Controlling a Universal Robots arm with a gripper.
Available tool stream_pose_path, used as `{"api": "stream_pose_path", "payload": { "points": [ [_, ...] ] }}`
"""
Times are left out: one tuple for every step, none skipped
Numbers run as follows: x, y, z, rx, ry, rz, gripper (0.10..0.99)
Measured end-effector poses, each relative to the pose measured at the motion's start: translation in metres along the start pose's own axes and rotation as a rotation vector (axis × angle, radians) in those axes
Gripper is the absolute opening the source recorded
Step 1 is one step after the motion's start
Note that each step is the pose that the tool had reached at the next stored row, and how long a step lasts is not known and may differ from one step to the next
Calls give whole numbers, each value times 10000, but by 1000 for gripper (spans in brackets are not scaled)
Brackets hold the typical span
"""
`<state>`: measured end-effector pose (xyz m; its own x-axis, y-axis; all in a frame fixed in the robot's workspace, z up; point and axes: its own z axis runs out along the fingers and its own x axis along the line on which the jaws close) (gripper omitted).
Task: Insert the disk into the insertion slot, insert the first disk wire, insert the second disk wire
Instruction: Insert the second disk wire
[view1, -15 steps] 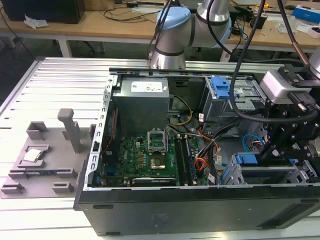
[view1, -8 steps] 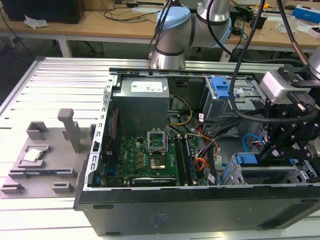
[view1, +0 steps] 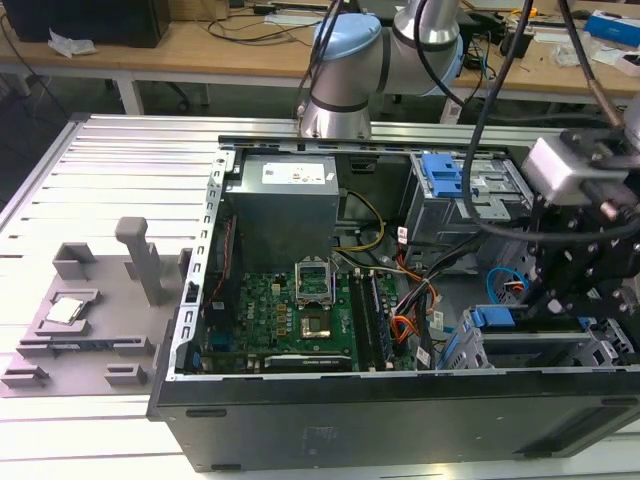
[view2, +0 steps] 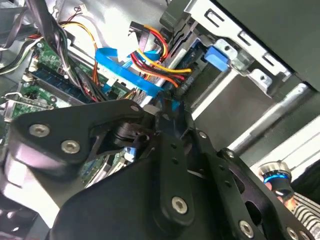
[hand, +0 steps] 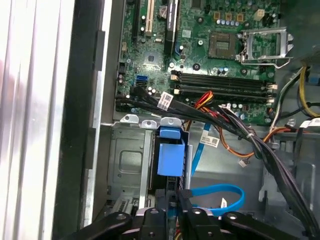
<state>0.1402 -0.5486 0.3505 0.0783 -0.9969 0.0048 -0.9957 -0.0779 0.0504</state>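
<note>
The disk sits in the insertion slot, a silver perforated cage at the case's front corner; its bright blue frame shows at the cage mouth, and again in the exterior view and the second wrist view. My gripper hangs just behind the disk's end. Its black fingers are part open beside the end of a flat blue disk wire, which loops over the case floor. A bundle of red, yellow and orange wires ends right beside the fingertips.
The open computer case lies on a ribbed metal table. A motherboard and a grey power supply fill its middle. A taller grey box with a blue latch plate stands behind. Black cable bundles cross near the cage.
</note>
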Motion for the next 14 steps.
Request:
{"api": "stream_pose_path", "payload": {
  "points": [
    [0, 2, -38, 0, 3, 0, 235],
    [-2, 6, -114, 0, 16, 1, 224],
    [-3, 8, -169, 0, 29, 1, 153],
    [-4, 10, -206, -1, 34, 1, 153],
    [-4, 13, -267, -1, 43, 2, 106],
    [-4, 18, -376, 3, 50, 1, 106],
    [-4, 21, -429, 3, 51, 1, 106],
    [-4, 22, -430, 4, 49, 2, 106],
    [-4, 22, -430, 3, 48, 2, 106],
    [-4, 22, -430, 4, 47, 2, 106],
    [-4, 22, -432, 4, 50, 2, 106],
    [-4, 22, -433, 4, 51, 2, 106],
    [-4, 22, -433, 4, 50, 2, 106],
    [-4, 22, -434, 4, 50, 2, 106]
  ]
}}
